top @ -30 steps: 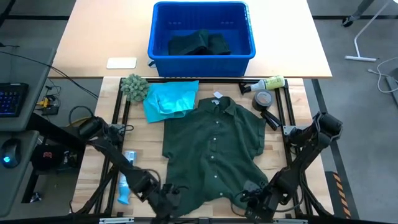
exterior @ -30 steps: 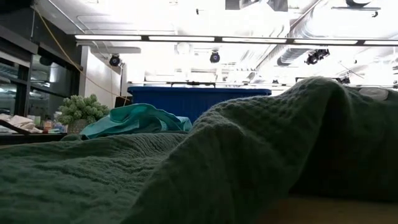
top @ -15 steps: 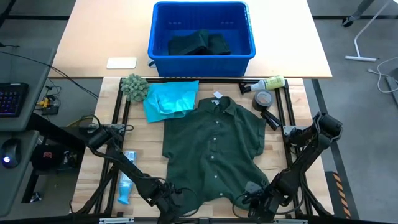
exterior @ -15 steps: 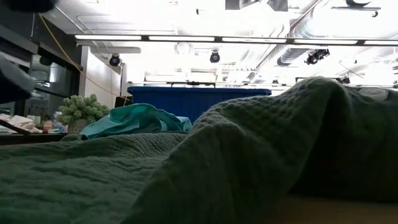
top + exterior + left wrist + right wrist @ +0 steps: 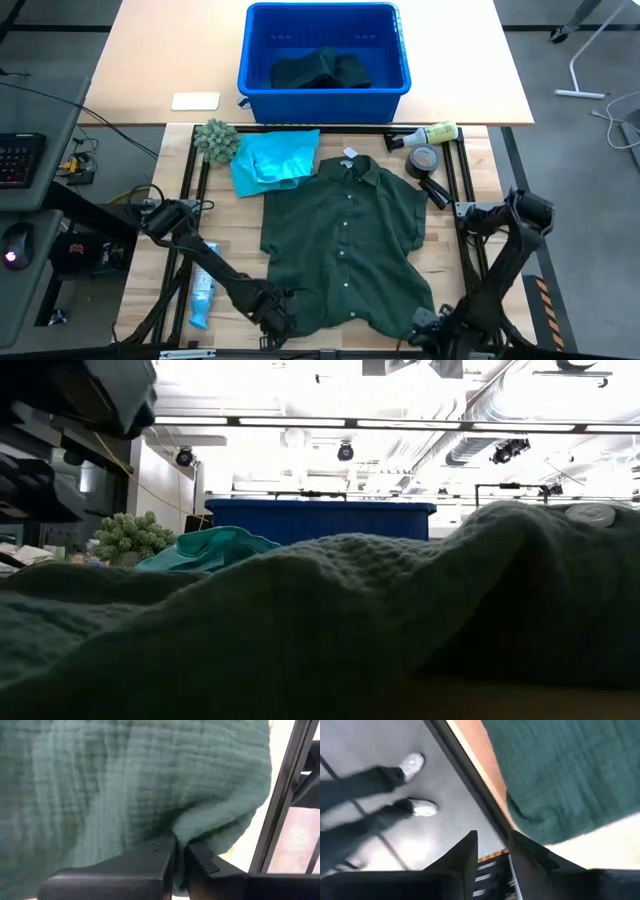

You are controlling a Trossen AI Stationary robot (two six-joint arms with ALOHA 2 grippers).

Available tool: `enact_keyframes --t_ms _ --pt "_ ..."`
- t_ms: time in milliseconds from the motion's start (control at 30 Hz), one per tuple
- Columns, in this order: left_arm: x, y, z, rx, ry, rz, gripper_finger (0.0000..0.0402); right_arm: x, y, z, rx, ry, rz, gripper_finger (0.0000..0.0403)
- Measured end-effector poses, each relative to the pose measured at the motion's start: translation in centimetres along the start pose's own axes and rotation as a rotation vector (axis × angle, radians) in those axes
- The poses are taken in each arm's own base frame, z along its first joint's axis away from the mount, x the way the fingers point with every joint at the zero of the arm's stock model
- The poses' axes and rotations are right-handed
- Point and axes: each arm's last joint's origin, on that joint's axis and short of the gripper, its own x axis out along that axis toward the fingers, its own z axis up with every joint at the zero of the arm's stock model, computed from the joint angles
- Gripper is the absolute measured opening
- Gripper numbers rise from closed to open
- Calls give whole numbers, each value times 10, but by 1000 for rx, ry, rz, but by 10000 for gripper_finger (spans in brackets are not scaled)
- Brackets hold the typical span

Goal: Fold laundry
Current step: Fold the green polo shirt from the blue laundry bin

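A dark green shirt point(image 5: 340, 240) lies spread on the wooden table, its collar and white tag point(image 5: 349, 153) toward the far side. A turquoise piece point(image 5: 272, 158) lies bunched at its far left. Another dark green garment point(image 5: 320, 68) sits in the blue bin point(image 5: 325, 92). My left gripper point(image 5: 278, 312) is at the shirt's near left hem, shut on the cloth. My right gripper point(image 5: 432, 325) hangs at the table's near edge, just past the shirt's near right corner point(image 5: 530, 820). It is slightly open with nothing between its fingers point(image 5: 465, 860). My left gripper pinches a raised fold of the shirt's cloth point(image 5: 181, 834) between its two fingers, at the near left hem. The fingers point(image 5: 160, 862) come from above, pointing steeply down. The cloth puckers up around the pinch. The rest of the shirt lies on the table.
A fuzzy grey-green ball point(image 5: 216, 140) sits at the far left. A squeeze bottle point(image 5: 432, 133), a tape roll point(image 5: 424, 160) and a black tube point(image 5: 435, 192) lie at the far right. A plastic bottle point(image 5: 202, 290) lies left of the shirt. A person's legs point(image 5: 375, 785) stand beyond the near edge.
My left gripper has gone down and toward the table's far side, onto the shirt's near left hem. My right gripper has moved toward the table's right, off the shirt's near right corner. In the low view the cloth's high hump on the right has sunk lower.
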Motion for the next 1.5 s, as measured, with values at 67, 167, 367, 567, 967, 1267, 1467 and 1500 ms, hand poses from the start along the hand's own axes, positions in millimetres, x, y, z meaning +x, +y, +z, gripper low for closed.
enact_keyframes --t_ms 67,167,367,567,967,1267,1467,1500 --pt "0 1 2 -8 7 -9 4 7 -1 1 -81 -1 -19 106" --pt "-1 2 3 -25 40 -38 2 16 -1 9 -184 -3 -48 122" --pt "-1 3 3 -72 67 -57 0 32 -5 25 -327 20 -105 152" --pt "-1 2 3 -141 62 -50 0 49 -10 25 -381 96 -156 158" --pt "-3 0 5 -230 4 -17 0 62 -21 16 -333 173 -277 26" --pt "-40 -33 15 -95 0 -115 0 1 10 13 -375 141 -88 1" --pt "-78 -29 12 -49 -15 -63 0 -44 11 18 -321 105 10 0" --pt "-85 -26 10 -46 -23 -35 0 -48 9 19 -311 96 -4 0"
